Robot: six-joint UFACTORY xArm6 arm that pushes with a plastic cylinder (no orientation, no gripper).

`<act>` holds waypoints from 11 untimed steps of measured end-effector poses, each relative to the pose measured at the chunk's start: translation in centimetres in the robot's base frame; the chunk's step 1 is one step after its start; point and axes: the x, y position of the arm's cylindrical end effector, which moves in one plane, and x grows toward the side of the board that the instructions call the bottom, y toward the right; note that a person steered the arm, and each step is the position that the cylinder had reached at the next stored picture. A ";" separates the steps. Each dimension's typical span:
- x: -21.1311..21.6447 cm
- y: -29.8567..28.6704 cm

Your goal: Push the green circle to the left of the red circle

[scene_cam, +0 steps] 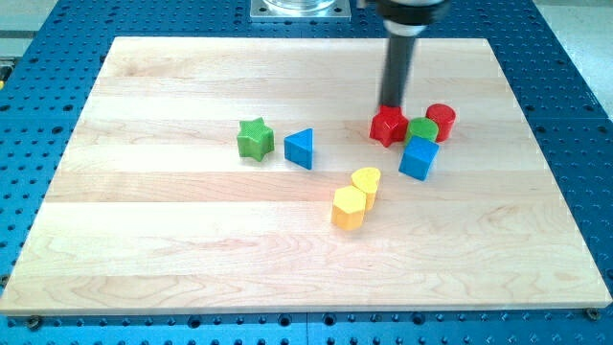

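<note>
No pincer was seen, only my tip [392,105] set just behind the red star [388,126], while the green circle [421,130] sat touching the red circle [441,119] on its left, so probably only a small tidy push was needed.

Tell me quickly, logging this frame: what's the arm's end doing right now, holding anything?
No pincer: my tip holds nothing, resting at the red star's top edge, up-left of the green circle.

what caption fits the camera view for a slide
My tip sits behind the red star, beside the green circle and red circle.
</note>
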 end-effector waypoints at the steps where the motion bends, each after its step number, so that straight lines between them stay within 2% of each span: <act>1: 0.4 8.6; 2: 5.2 9.5; 3: 5.7 7.8; 5: 4.3 0.6; 6: 6.4 4.4; 7: 9.2 0.7; 8: 7.0 -4.2; 9: 4.4 -4.6; 10: 4.0 -4.1; 11: 11.0 0.1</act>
